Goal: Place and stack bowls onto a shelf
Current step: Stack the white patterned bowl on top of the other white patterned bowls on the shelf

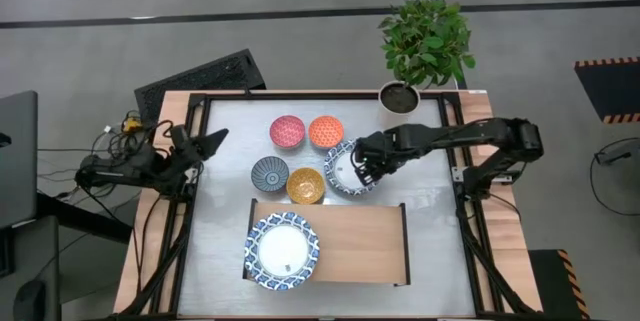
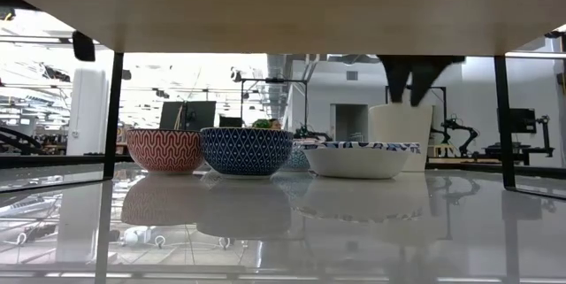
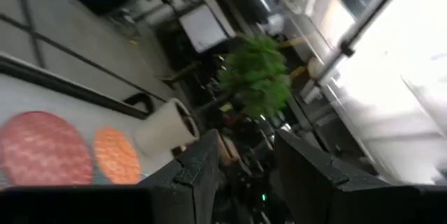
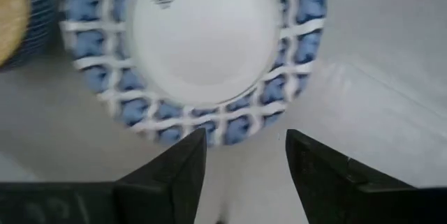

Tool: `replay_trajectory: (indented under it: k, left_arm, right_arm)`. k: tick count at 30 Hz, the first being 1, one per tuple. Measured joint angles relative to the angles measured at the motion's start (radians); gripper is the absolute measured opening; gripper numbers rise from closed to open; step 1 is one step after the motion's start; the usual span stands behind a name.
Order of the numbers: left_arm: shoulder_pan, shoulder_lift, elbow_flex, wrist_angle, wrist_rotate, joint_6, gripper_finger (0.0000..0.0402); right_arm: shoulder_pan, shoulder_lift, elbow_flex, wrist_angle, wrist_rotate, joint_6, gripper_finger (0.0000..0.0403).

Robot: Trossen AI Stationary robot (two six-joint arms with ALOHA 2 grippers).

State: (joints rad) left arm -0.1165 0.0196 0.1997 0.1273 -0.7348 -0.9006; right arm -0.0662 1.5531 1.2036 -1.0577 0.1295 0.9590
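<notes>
The right gripper (image 1: pixel 362 169) hangs over the table's (image 1: pixel 430 211) middle, just at the 3 o'clock rim of a blue-and-white bowl (image 1: pixel 343 168). In the right wrist view its fingers (image 4: pixel 174 175) stand spread apart with the bowl's (image 4: pixel 199 49) rim just beyond them; they pinch nothing, and the bowl sits on the table, white inside up.

The shelf (image 1: pixel 350 246) lies at 6 o'clock of that bowl. A second blue-and-white bowl (image 1: pixel 282 251) sits on the shelf's 9 o'clock end.

Four small bowls cluster at 9 to 11 o'clock of the first bowl: pink bowl (image 1: pixel 287 132), orange bowl (image 1: pixel 326 131), dark bowl (image 1: pixel 269 173), yellow bowl (image 1: pixel 305 186). The yellow one sits just beside the big bowl.

A plant (image 1: pixel 428 41) in a pot (image 1: pixel 399 97) stands at the table's 1 o'clock corner.

The left gripper (image 1: pixel 205 144) waits at the table's 9 o'clock edge, well apart from the bowls; its fingers (image 3: pixel 195 172) are parted with nothing between them.
</notes>
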Motion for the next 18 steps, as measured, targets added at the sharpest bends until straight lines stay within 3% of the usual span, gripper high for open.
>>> replay_trajectory:
  k: [7, 18]
  left_arm:
    - [0.000, 0.000, 0.000, -0.009, -0.152, -0.028, 0.0128]
    - [0.000, 0.000, 0.000, -0.009, -0.248, -0.038, 0.0128]
  right_arm:
    - [-0.111, -0.058, -0.199, 0.170, -0.030, -0.097, 0.0217]
    - [-0.214, -0.114, -0.335, 0.402, -0.143, -0.193, 0.0217]
